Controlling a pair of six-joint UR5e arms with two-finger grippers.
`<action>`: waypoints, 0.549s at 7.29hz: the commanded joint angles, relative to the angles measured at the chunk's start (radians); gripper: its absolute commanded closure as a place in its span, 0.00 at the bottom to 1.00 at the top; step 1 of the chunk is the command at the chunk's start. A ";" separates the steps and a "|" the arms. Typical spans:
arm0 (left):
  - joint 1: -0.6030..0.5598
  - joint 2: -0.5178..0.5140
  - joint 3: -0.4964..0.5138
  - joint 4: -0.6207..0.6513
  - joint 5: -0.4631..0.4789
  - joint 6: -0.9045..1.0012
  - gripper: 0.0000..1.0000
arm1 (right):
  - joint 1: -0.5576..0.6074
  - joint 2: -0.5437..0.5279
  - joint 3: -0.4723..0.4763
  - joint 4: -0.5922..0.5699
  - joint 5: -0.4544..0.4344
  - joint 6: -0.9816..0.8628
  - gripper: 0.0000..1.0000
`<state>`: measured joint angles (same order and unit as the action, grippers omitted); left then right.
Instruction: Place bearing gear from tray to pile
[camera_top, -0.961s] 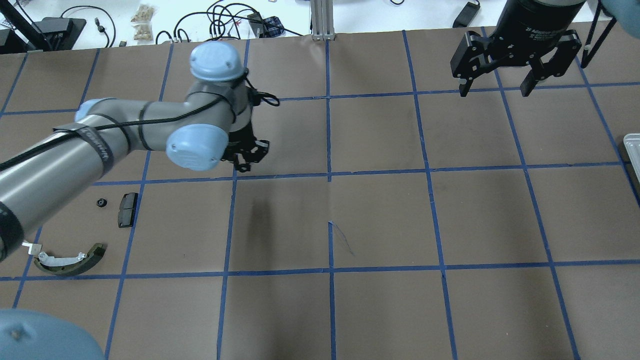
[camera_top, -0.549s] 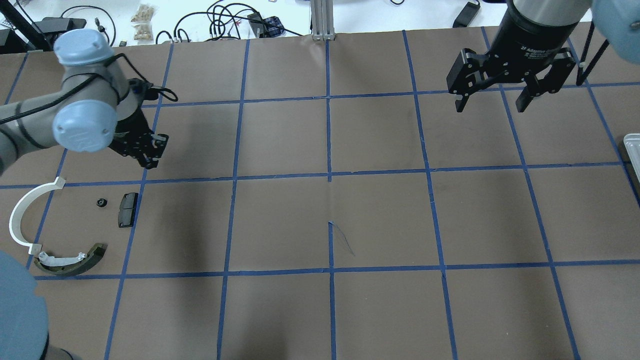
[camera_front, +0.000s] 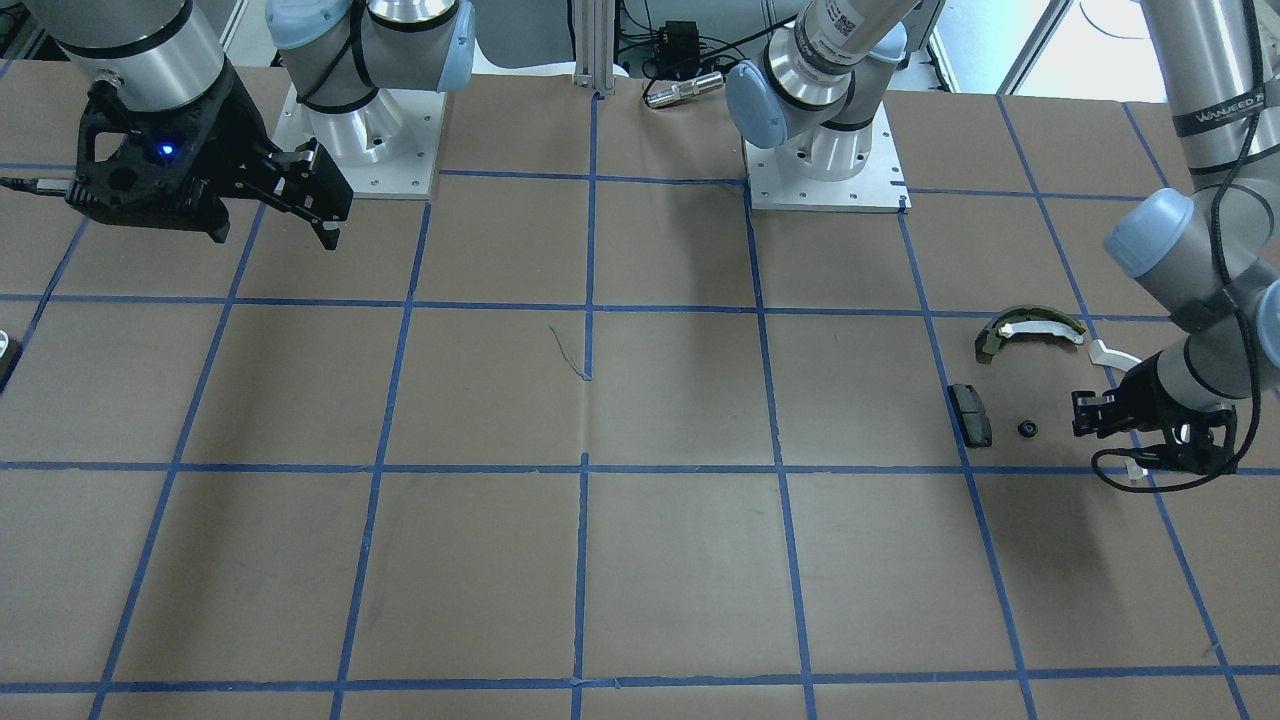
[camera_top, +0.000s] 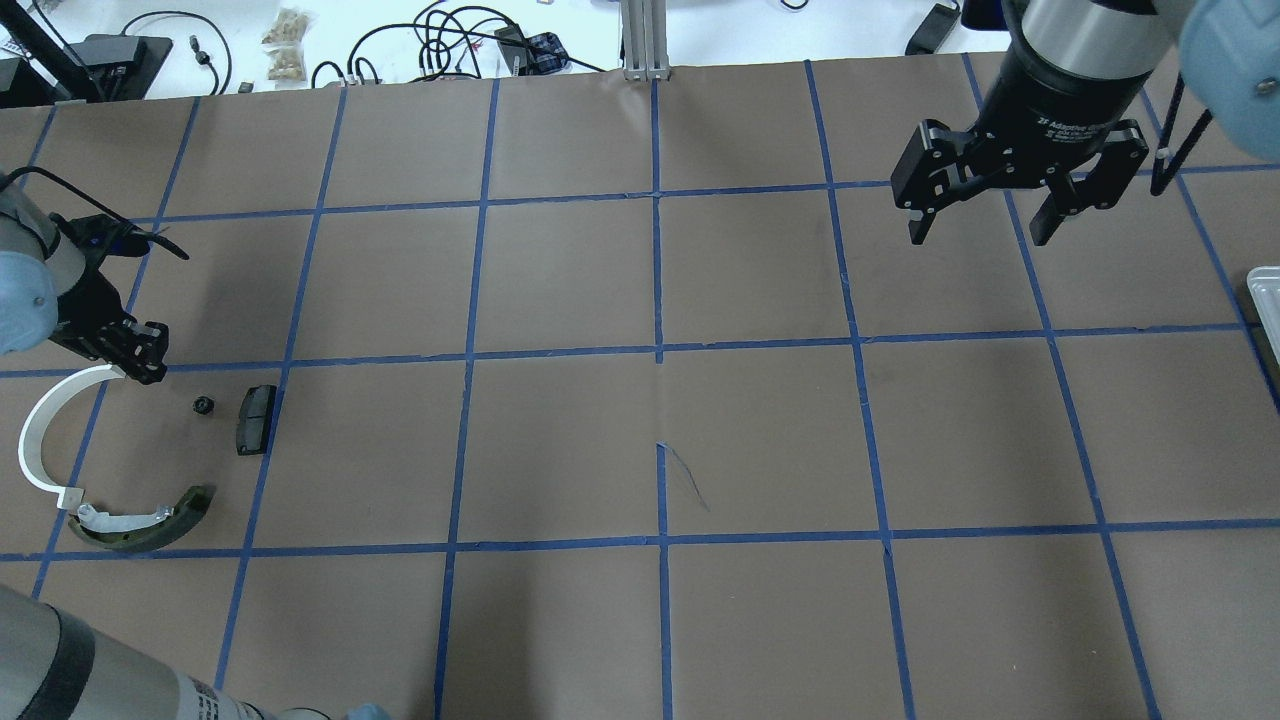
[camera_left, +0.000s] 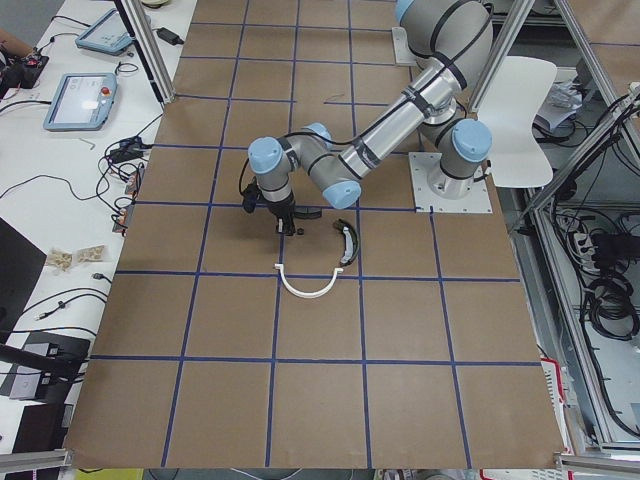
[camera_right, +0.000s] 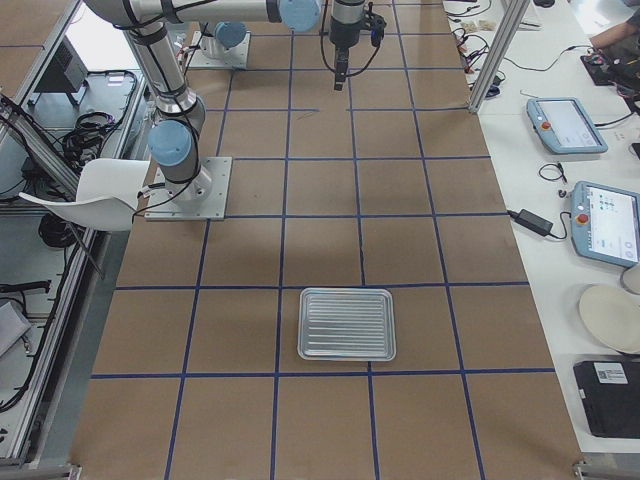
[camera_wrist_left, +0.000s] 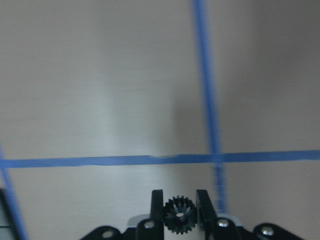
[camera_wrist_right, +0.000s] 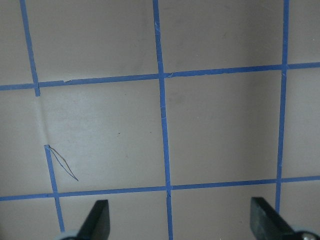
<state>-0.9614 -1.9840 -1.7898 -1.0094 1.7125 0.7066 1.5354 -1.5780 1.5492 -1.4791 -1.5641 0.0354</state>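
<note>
The left pincer (camera_wrist_left: 180, 210) pinches the gear (camera_wrist_left: 180, 218) between its fingers, by one end of the white arc (camera_top: 25, 445). Near it on the tabletop (camera_top: 640, 450) lie a small round black part (camera_top: 203, 405), a black pad (camera_top: 255, 419) and an olive shoe (camera_top: 185, 505). The right pincer (camera_top: 978, 238) hangs spread, well apart from them. The tray (camera_right: 347, 324) lies farther off still.

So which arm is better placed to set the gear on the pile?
Left. The left gripper is shut on the bearing gear and hangs right beside the pile, near its white arc. The right gripper is open, empty and far across the table.
</note>
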 joint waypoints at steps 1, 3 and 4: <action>0.013 -0.013 -0.037 0.014 -0.022 -0.001 1.00 | 0.000 -0.019 0.029 0.002 0.001 0.009 0.00; 0.015 -0.015 -0.036 0.014 -0.024 -0.005 0.96 | 0.028 -0.045 0.066 -0.006 -0.002 0.039 0.00; 0.017 -0.016 -0.025 0.006 -0.042 -0.006 0.95 | 0.058 -0.043 0.062 -0.006 -0.004 0.069 0.00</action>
<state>-0.9462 -1.9989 -1.8215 -0.9976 1.6853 0.7029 1.5628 -1.6176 1.6080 -1.4837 -1.5662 0.0725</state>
